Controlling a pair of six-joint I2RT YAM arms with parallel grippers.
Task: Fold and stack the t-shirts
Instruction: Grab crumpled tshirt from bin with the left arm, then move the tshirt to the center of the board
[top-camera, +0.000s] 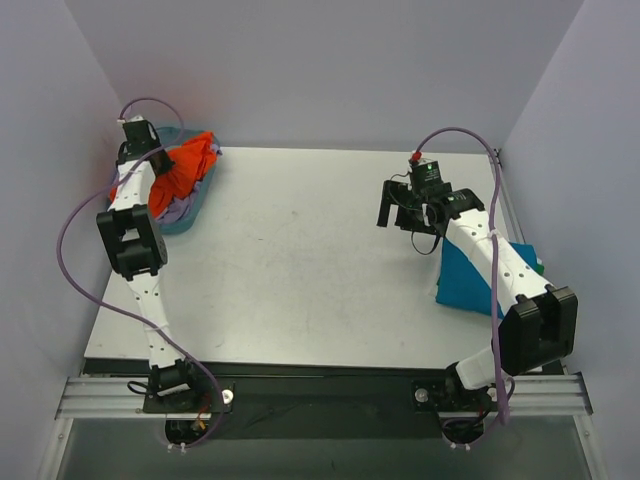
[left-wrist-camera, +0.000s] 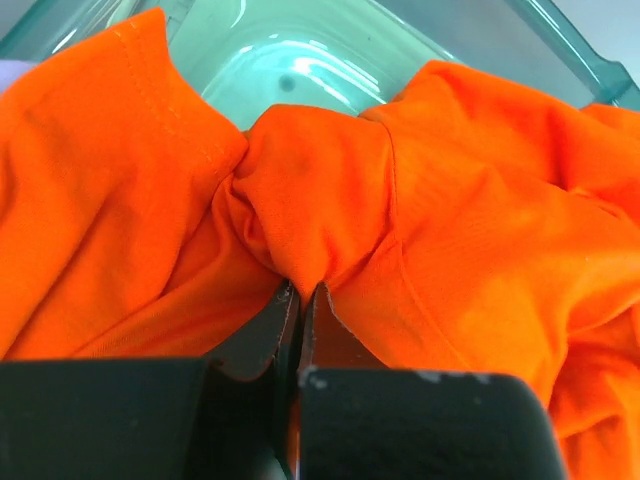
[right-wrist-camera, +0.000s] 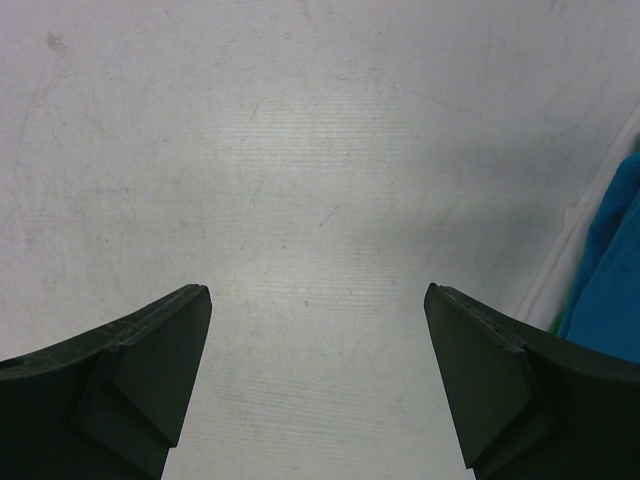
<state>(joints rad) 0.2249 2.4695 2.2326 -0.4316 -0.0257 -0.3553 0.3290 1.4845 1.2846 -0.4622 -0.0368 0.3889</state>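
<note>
A bright orange-red t-shirt (top-camera: 183, 170) lies bunched in a translucent teal basin (top-camera: 187, 219) at the far left. My left gripper (top-camera: 152, 168) is shut on a pinched fold of the orange-red t-shirt (left-wrist-camera: 310, 200) over the basin (left-wrist-camera: 290, 60). A folded teal-blue t-shirt (top-camera: 468, 280) lies at the right side under my right arm, with a bit of green (top-camera: 539, 266) at its right edge. My right gripper (top-camera: 405, 212) is open and empty above bare table (right-wrist-camera: 300, 200). The teal-blue shirt's edge (right-wrist-camera: 615, 240) shows at the right of the right wrist view.
A pale lilac cloth (top-camera: 176, 210) lies in the basin under the orange-red shirt. Grey walls close in the table on the left, back and right. The table's right rail (top-camera: 505, 200) runs beside my right arm.
</note>
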